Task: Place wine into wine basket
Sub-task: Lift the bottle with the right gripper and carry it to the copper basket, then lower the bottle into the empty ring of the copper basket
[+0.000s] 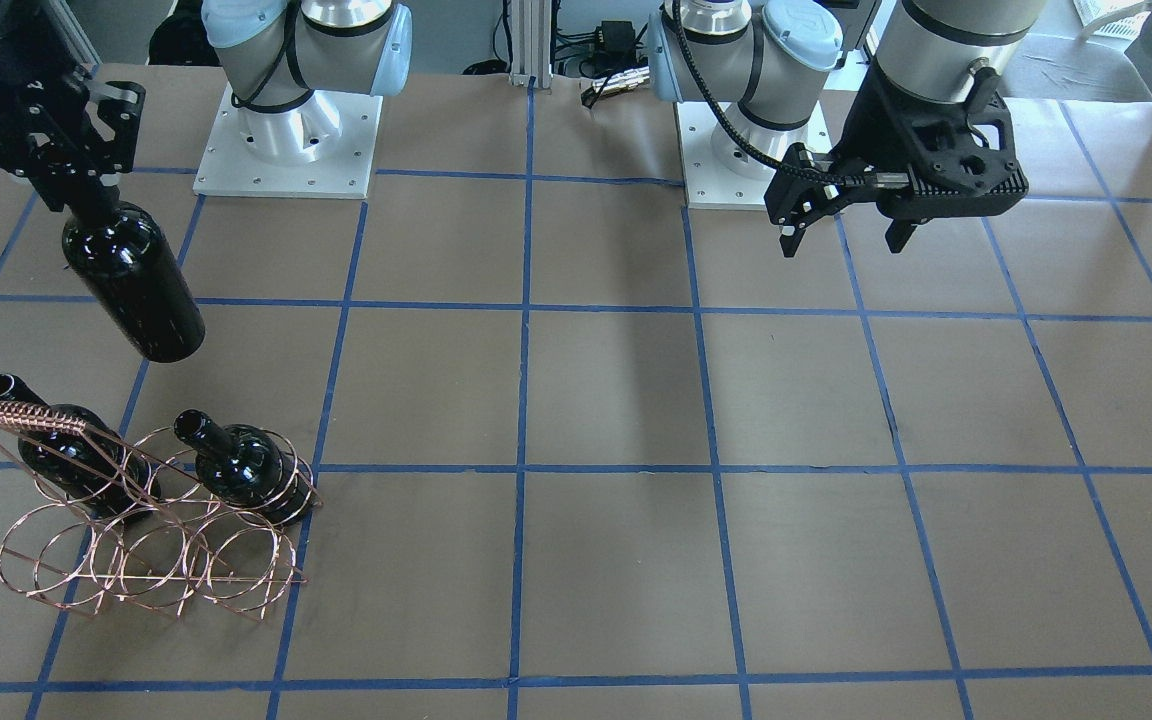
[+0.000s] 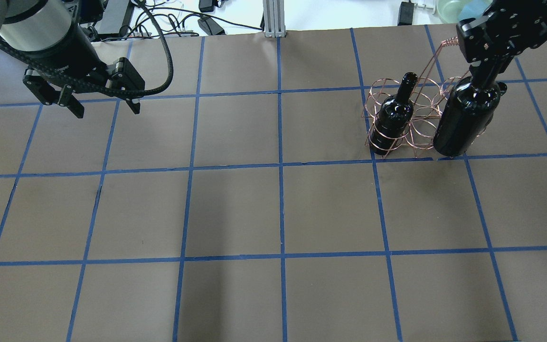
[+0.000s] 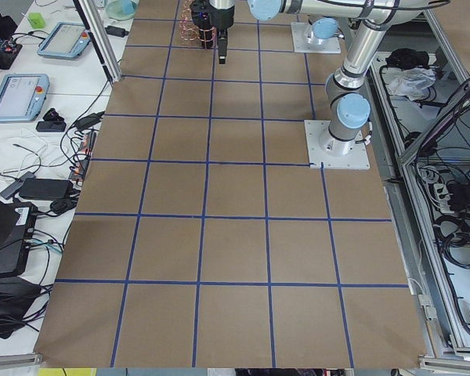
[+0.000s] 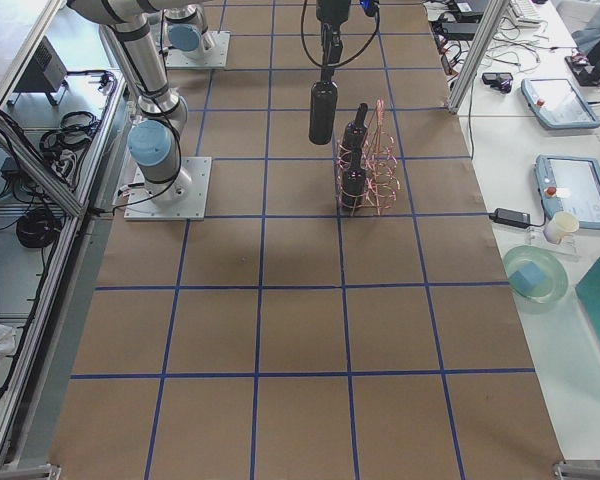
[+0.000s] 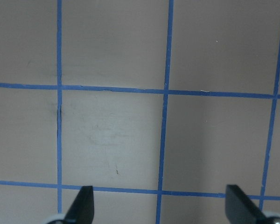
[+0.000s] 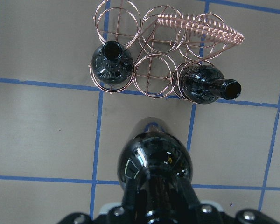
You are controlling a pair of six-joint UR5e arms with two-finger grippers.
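Brown blue-taped table (image 1: 616, 400), right jaws holding wine (image 1: 136, 285) aloft, left jaws wide, cluttered benches (image 3: 66, 86) alongside

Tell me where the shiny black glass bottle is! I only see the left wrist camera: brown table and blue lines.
Observer: The right gripper holds the shiny near-black glass wine bottle by its neck, up above the brown table.
Operator: Is it in the basket?
Observer: No. It hangs beside the copper-coloured wire basket, on the robot's side of it.
Operator: Is there room in there?
Observer: Yes. A second black bottle and a third black bottle sit at the two ends of the nearer row, with a free gap between them.
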